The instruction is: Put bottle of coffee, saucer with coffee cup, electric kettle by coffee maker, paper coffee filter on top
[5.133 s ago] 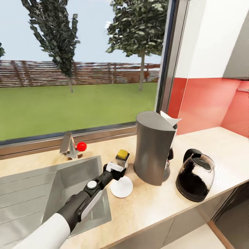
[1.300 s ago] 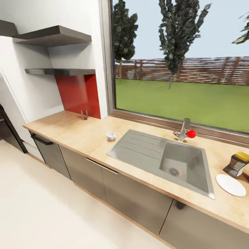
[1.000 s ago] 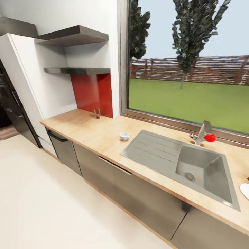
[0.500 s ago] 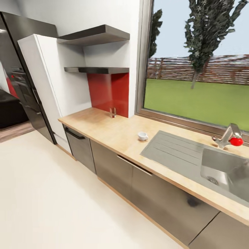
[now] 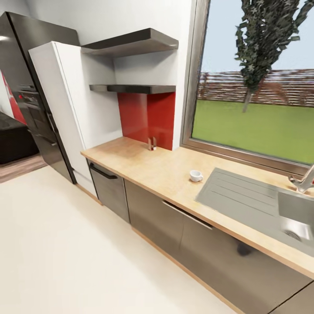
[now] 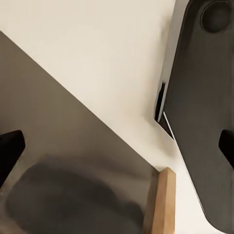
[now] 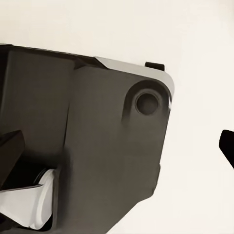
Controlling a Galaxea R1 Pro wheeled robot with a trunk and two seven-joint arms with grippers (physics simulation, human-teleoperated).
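Observation:
A small white coffee cup [image 5: 196, 175] stands on the wooden countertop [image 5: 144, 163], just left of the sink's draining board. Two dark kitchen shelves [image 5: 135, 88] hang on the wall above the counter's left end; I cannot make out anything on them. In the left wrist view my left gripper [image 6: 117, 146] is open, fingers wide apart, over a cabinet front and pale floor. My right gripper [image 7: 119, 146] is open too, hanging above the robot's dark base with nothing between its fingers.
The steel sink [image 5: 261, 205] and its tap [image 5: 304, 181] sit at the right edge. A small glass item [image 5: 151, 143] stands against the red backsplash [image 5: 146, 117]. A tall white cabinet [image 5: 65, 109] and black fridge [image 5: 26, 96] close off the left. Pale floor [image 5: 65, 244] stretches along the cabinets.
The camera has swung left along the counter: the coffee maker, kettle and saucer have left the picture on the right, and the shelves, cabinet and fridge have come in.

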